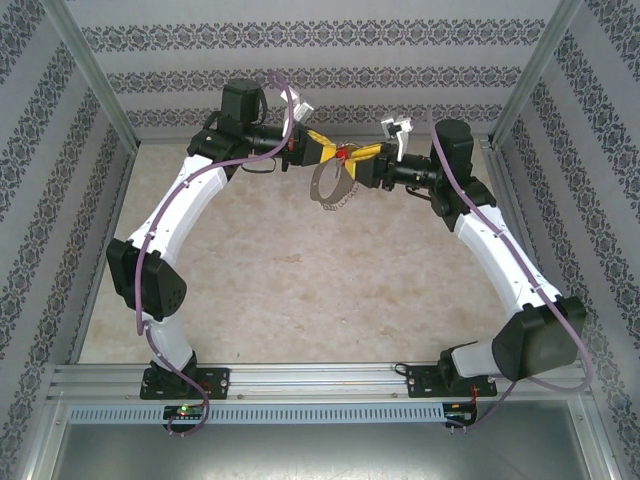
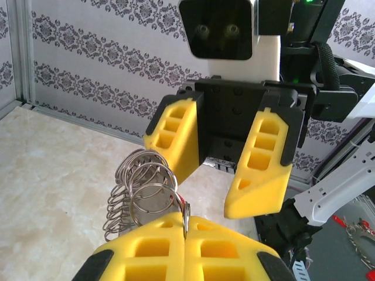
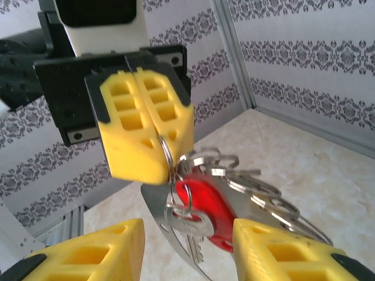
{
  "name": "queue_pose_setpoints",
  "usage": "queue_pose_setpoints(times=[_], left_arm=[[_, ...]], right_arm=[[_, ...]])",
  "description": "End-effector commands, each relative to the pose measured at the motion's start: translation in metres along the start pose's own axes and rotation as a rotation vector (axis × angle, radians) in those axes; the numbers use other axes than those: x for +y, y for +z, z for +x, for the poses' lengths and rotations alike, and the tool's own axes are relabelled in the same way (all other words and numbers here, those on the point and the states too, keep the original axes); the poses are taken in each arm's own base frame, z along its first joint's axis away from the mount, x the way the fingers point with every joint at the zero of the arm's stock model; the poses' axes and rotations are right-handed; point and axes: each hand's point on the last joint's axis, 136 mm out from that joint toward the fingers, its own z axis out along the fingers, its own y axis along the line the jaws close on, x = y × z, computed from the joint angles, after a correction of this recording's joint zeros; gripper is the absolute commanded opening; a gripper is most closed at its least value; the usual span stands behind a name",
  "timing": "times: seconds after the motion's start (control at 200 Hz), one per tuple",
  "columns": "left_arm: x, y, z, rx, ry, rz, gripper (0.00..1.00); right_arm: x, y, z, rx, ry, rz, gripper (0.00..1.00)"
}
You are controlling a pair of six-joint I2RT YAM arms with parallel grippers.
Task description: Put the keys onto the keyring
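- Above the table's (image 1: 300,290) far edge, the keyring (image 2: 120,202) hangs floppy in mid-air.
- Its top carries the red-headed key (image 3: 202,205), which dangles between the wide-spread, empty fingers of the right gripper (image 2: 218,187).
- Opposite, the left gripper (image 3: 153,152), fingers pressed together, pinches one ring of the keyring.

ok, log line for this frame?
left hand shut on keyring | right hand open, either side of key | key hanging by rings, midair

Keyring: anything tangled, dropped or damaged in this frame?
Nothing stands out. The floppy silvery ring-fringed keyring hangs intact from the shut left gripper, above the table; the small red-headed key dangles with it between the open fingers of the right gripper.
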Motion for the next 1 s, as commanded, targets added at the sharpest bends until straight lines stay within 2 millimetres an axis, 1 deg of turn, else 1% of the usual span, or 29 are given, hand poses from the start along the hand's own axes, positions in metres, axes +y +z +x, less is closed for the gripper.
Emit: queue_pose_setpoints(times=[0.0, 0.16, 0.26, 0.355, 0.475, 0.495, 0.51, 0.605, 0.744, 0.884, 0.994], left_arm=[[-0.018, -0.001, -0.017, -0.035, 0.071, 0.024, 0.00], [-0.017, 0.001, -0.016, -0.032, 0.069, 0.027, 0.00], [-0.017, 0.001, -0.016, -0.032, 0.069, 0.024, 0.00], [-0.017, 0.001, -0.016, -0.031, 0.069, 0.025, 0.00], [-0.015, 0.001, -0.016, -0.033, 0.069, 0.018, 0.00], [-0.014, 0.001, -0.016, -0.034, 0.070, 0.018, 0.00], [-0.014, 0.001, -0.016, -0.034, 0.069, 0.018, 0.00], [-0.013, 0.001, -0.017, -0.040, 0.067, 0.010, 0.00], [-0.011, 0.001, -0.021, -0.054, 0.072, -0.005, 0.00], [-0.011, 0.000, -0.024, -0.072, 0.079, -0.015, 0.00], [-0.010, 0.001, -0.024, -0.075, 0.073, -0.011, 0.00]], right_arm=[[0.006, 0.004, -0.019, -0.054, -0.022, -0.035, 0.44], [0.008, 0.011, -0.020, -0.049, -0.014, -0.063, 0.42], [0.009, 0.015, -0.017, -0.040, -0.008, -0.074, 0.39], [0.009, 0.017, -0.016, -0.035, -0.005, -0.080, 0.34], [0.011, 0.019, -0.015, -0.029, -0.004, -0.086, 0.25], [0.011, 0.020, -0.014, -0.027, -0.002, -0.087, 0.21], [0.010, 0.020, -0.014, -0.026, -0.002, -0.086, 0.16], [0.010, 0.021, -0.011, -0.017, 0.007, -0.088, 0.00], [0.011, 0.024, -0.002, 0.004, 0.022, -0.090, 0.00], [0.017, 0.033, 0.021, 0.064, 0.048, -0.115, 0.00], [0.023, 0.046, 0.037, 0.103, 0.068, -0.143, 0.00]])
